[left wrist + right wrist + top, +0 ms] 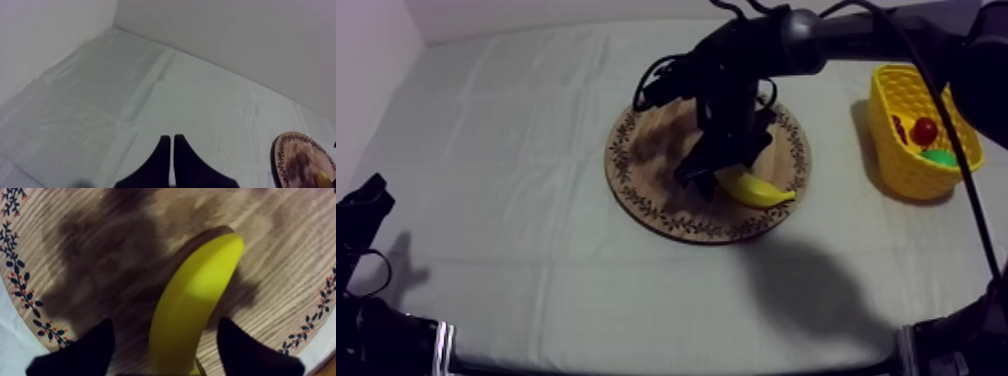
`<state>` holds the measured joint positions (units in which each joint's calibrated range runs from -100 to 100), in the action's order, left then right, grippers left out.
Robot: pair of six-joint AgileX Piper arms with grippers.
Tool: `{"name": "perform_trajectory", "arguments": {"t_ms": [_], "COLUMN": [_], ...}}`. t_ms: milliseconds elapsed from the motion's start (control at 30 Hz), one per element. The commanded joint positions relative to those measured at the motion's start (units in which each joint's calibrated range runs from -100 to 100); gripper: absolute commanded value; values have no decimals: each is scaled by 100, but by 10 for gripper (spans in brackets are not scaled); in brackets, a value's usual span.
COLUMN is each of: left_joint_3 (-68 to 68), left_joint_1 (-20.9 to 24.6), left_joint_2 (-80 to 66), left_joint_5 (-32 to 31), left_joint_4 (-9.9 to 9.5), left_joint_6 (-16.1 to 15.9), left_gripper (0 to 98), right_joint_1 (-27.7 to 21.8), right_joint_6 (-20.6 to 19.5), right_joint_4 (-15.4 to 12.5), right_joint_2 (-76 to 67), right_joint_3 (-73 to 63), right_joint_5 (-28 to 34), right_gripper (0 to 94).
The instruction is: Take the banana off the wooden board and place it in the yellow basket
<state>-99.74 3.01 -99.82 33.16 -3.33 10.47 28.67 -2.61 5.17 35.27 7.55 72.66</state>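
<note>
A yellow banana [756,189] lies on the round wooden board [656,190] near its front right rim. My right gripper [708,172] hangs over the banana's left end, low above the board. Seen from the right wrist, the banana [192,303] lies between the two black fingers [80,353], which stand wide apart on either side of it without touching it. The yellow basket [896,150] stands at the table's right with a small red fruit [924,130] and something green inside. My left gripper [172,147] is shut on nothing above bare cloth at the left.
The board [300,162] sits off beyond my left gripper. A pale wall runs along the table's far edge and left side. Bare cloth spreads left of the board and in front of it.
</note>
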Motion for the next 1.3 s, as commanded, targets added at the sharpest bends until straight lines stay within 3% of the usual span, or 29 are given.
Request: {"name": "perform_trajectory", "arguments": {"t_ms": [0,167,333,733,1267], "left_joint_3": [-3,-3,-3,-3,-3], "left_joint_1": [-1,-1,-1,-1,-1], "left_joint_2": [0,0,0,0,0], "left_joint_5": [-1,-1,-1,-1,-1], "left_joint_4": [3,3,3,3,3], "left_joint_6": [0,0,0,0,0], "left_gripper": [1,1,1,1,1], "right_joint_1": [7,-10,-32,-52,-141], "right_joint_6": [18,-6,-44,-8,189], "right_joint_4": [-10,-13,9,89,102], "right_joint_2": [12,50,55,-813,-2902], "right_joint_3": [-11,-26,-45,32,-176], "right_joint_5": [-44,-127,-142,169,1249], "right_gripper": [461,272,198,195,201]}}
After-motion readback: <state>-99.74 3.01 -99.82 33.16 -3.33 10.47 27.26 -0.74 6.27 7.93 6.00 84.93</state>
